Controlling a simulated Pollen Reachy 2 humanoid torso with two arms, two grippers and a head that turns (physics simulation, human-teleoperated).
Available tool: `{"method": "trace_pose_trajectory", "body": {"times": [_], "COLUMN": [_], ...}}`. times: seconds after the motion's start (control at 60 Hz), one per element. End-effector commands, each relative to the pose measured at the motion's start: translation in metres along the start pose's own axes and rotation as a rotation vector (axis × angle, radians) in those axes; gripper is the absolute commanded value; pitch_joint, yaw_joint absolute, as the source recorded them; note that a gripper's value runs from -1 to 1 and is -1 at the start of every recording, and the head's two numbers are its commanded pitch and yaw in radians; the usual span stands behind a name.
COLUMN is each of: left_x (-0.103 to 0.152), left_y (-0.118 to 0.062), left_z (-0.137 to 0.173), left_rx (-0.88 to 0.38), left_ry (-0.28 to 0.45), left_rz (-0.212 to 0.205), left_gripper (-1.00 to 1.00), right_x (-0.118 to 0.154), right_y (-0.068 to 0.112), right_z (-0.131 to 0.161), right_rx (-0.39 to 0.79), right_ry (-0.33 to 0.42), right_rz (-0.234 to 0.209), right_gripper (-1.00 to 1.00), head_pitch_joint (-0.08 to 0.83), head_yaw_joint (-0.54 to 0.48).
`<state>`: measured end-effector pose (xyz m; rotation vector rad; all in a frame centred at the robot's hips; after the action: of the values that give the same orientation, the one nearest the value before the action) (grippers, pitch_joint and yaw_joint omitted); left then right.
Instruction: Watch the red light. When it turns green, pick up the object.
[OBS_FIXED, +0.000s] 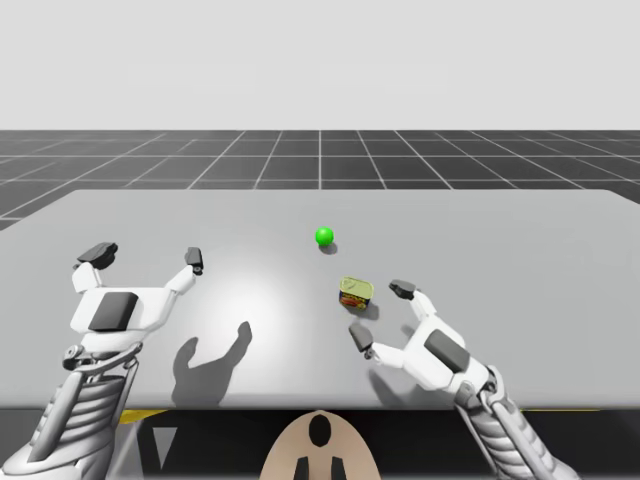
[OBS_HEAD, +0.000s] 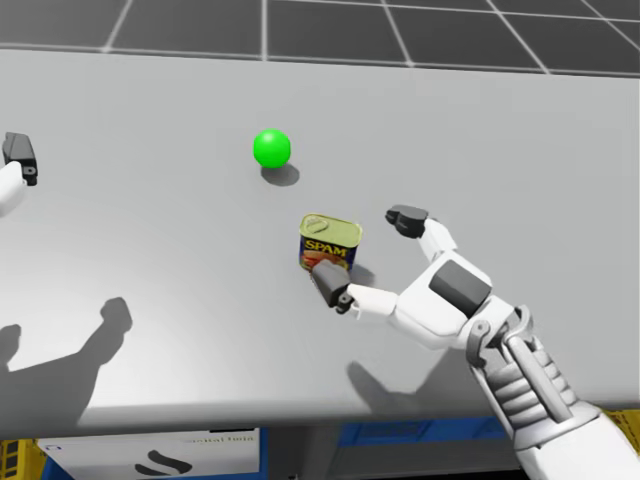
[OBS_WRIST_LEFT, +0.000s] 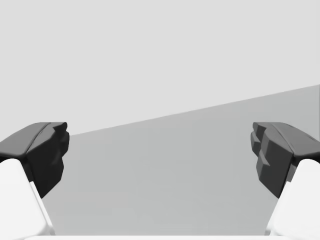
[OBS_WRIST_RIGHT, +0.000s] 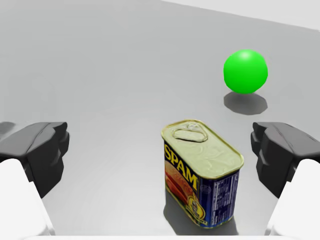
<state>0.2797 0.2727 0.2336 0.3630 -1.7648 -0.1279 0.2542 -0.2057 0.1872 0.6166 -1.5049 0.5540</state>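
Note:
The light is a green ball (OBS_FIXED: 324, 237) (OBS_HEAD: 271, 148) (OBS_WRIST_RIGHT: 245, 71) resting on the grey table. A blue rectangular can with a gold pull-tab lid (OBS_FIXED: 355, 292) (OBS_HEAD: 328, 243) (OBS_WRIST_RIGHT: 202, 170) stands upright in front of it. My right gripper (OBS_FIXED: 381, 312) (OBS_HEAD: 366, 249) (OBS_WRIST_RIGHT: 160, 160) is open just short of the can, which stands between and slightly ahead of its fingers, nearer one of them, touching neither. My left gripper (OBS_FIXED: 146, 256) (OBS_WRIST_LEFT: 160, 155) is open over bare table at the left, far from the can.
The table's near edge (OBS_FIXED: 300, 406) runs just behind my arms. Blue and yellow bins (OBS_HEAD: 420, 432) show below the table's front edge in the head view.

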Motion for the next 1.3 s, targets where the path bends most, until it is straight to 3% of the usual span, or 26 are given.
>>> {"method": "trace_pose_trajectory", "body": {"times": [0.017,0.117,0.467,0.75,0.783,0.8,0.817,0.833,1.067,1.3], "left_x": [0.0,0.001,0.001,0.002,0.002,0.002,0.002,0.002,0.002,0.001], "left_y": [0.0,0.0,-0.001,0.0,0.0,0.0,-0.001,-0.001,-0.001,-0.002], "left_z": [0.001,0.001,0.002,0.002,0.002,0.002,0.002,0.002,0.002,0.001], "left_rx": [0.001,0.0,0.0,-0.002,-0.002,-0.002,-0.003,-0.003,-0.005,-0.006], "left_ry": [0.0,0.0,-0.001,-0.003,-0.003,-0.004,-0.004,-0.004,-0.003,-0.002], "left_rz": [0.0,0.0,-0.001,0.001,0.002,0.001,0.001,0.001,-0.001,-0.004], "left_gripper": [-1.0,-1.0,-1.0,-1.0,-1.0,-1.0,-1.0,-1.0,-1.0,-1.0], "right_x": [-0.019,-0.03,-0.052,-0.058,-0.057,-0.057,-0.056,-0.056,-0.052,-0.053], "right_y": [-0.009,-0.017,-0.046,-0.039,-0.037,-0.036,-0.036,-0.035,-0.035,-0.033], "right_z": [-0.016,-0.029,-0.067,-0.085,-0.085,-0.084,-0.084,-0.083,-0.074,-0.071], "right_rx": [0.101,0.109,0.081,0.143,0.14,0.134,0.129,0.128,0.16,0.169], "right_ry": [0.053,0.101,0.189,0.24,0.231,0.217,0.209,0.208,0.216,0.214], "right_rz": [0.039,0.081,0.079,0.055,0.056,0.057,0.057,0.06,0.062,0.077], "right_gripper": [-1.0,-1.0,-1.0,-1.0,-0.58,-0.09,0.76,0.95,1.0,1.0], "head_pitch_joint": [0.662,0.663,0.667,0.668,0.667,0.667,0.666,0.665,0.646,0.435], "head_yaw_joint": [-0.12,-0.12,-0.11,-0.11,-0.11,-0.11,-0.11,-0.11,-0.11,-0.13]}}
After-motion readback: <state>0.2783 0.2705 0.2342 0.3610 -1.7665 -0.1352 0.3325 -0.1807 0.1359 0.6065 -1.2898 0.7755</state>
